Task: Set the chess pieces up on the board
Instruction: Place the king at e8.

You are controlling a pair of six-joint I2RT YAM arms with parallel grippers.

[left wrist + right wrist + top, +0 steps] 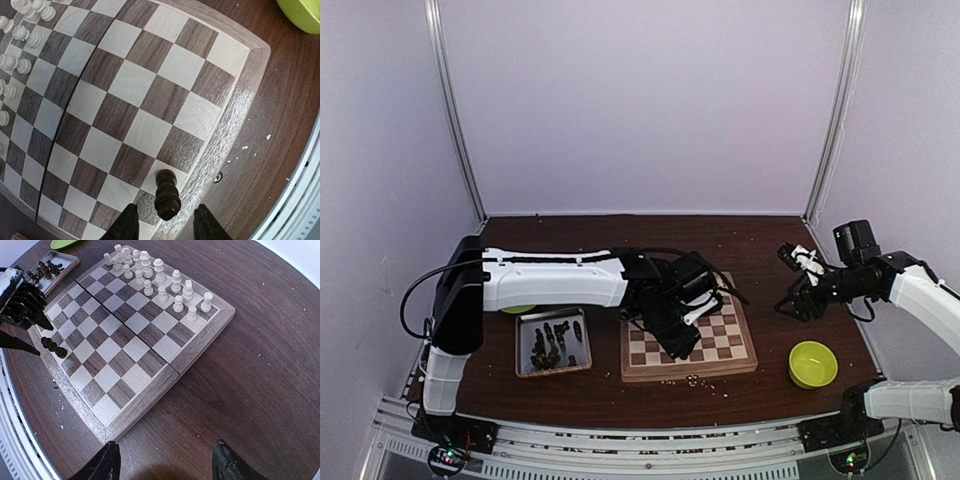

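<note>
Right now we are looking down on a wooden chessboard (720,345) lying on the dark brown table (760,240), and the left arm is reaching across it from the tray side. Its left gripper (167,227) is hanging low over the board's edge row nearest the arm bases. Between its two black fingertips (127,225) we are seeing one dark chessman (167,196) sitting on the board just inside the raised border. The jaws are standing apart around it, with a strip of board showing on either side, so nothing is gripping the piece. We are not managing to tell whether it is upright or tipped over. From the right wrist we are finding this dark chessman (54,348) in the row opposite the cream chessmen (160,280), nearer the tray-side corner. Those cream pieces are standing along the two far rows. Other dark chessmen (552,345) are lying heaped in the silver metal tray (524,330), which is sitting just beside the board's left edge. The right gripper (165,462) is hovering over bare table to the right of the board, its fingers spread wide with nothing between them. A lime-green bowl (813,364) is resting near the board's near right corner, apart from it.
</note>
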